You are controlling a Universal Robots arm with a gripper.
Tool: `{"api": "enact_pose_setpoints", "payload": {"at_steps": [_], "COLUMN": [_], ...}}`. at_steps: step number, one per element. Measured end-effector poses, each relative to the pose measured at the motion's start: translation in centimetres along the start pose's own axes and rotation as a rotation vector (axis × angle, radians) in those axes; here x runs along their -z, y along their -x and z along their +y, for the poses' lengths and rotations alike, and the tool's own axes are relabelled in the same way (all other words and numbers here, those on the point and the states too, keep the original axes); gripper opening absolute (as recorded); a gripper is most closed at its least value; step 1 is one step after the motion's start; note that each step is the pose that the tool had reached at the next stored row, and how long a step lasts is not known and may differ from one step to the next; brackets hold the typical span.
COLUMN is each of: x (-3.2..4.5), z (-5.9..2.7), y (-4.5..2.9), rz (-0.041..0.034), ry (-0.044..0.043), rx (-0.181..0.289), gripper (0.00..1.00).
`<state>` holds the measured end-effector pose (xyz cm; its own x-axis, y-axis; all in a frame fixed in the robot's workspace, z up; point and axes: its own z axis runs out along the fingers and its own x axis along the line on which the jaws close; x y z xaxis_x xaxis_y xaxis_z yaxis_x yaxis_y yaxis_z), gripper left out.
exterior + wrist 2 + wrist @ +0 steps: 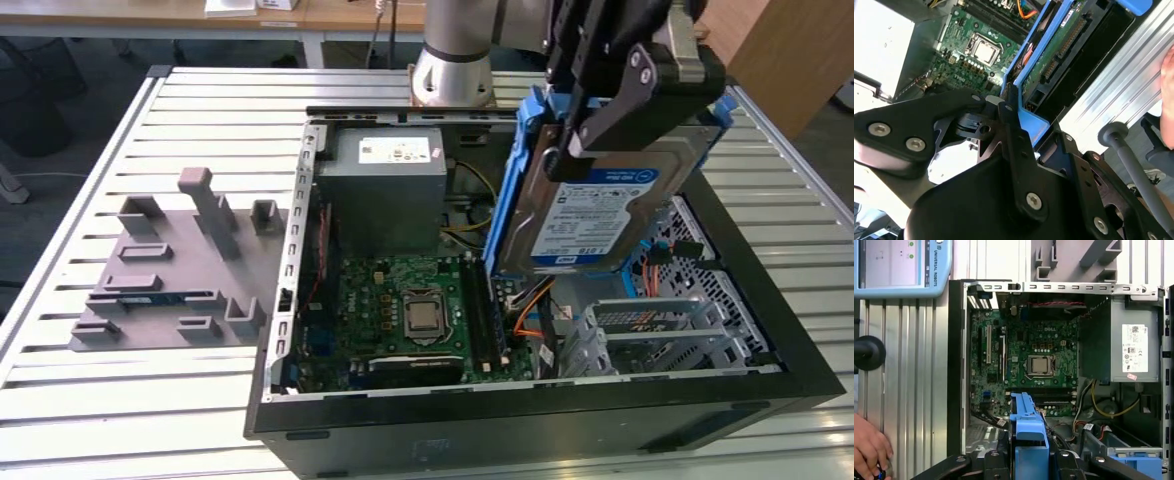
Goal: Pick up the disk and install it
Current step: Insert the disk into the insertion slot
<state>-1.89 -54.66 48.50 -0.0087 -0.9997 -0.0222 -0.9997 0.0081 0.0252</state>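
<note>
Claw [594, 125] is clamping the disk [607, 215], holding it tilted above the open computer case [534, 395]; disk is flat silver metal with a glossy white-and-blue label and blue plastic rails; second wrist view is showing its green circuit board [1064, 45]; first wrist view is showing a hand [869, 452] over the ribbed metal table [914, 390] beside the case.

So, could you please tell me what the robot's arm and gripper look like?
The arm is a smooth, pale silver-grey cylinder. The gripper is black, built of flat, angular linkage plates. In the second wrist view these plates are joined by round silver bolt heads. In the exterior view a light grey part sits on its upper linkage.
</note>
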Motion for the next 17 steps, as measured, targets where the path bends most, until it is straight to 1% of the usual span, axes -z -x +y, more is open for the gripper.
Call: {"api": "enact_pose_setpoints", "payload": {"at_steps": [2, 5, 8, 10, 17], "x": [-0.05, -0.21, -0.44, -0.59, -0.90], "z": [-0.58, -0.98, -1.20, -1.43, -2.77], "y": [-0.11, -0.39, -0.84, -1.02, -1.49], "rz": [0.0001, -0.0002, -0.0035, -0.0041, -0.0040], "ry": [0.0000, 0.0000, 0.0000, 0.0001, 0.0001], "rx": [0.000, 0.000, 0.000, 0.000, 0.000], "gripper": [0.36, 0.36, 0.36, 0.36, 0.36]}}
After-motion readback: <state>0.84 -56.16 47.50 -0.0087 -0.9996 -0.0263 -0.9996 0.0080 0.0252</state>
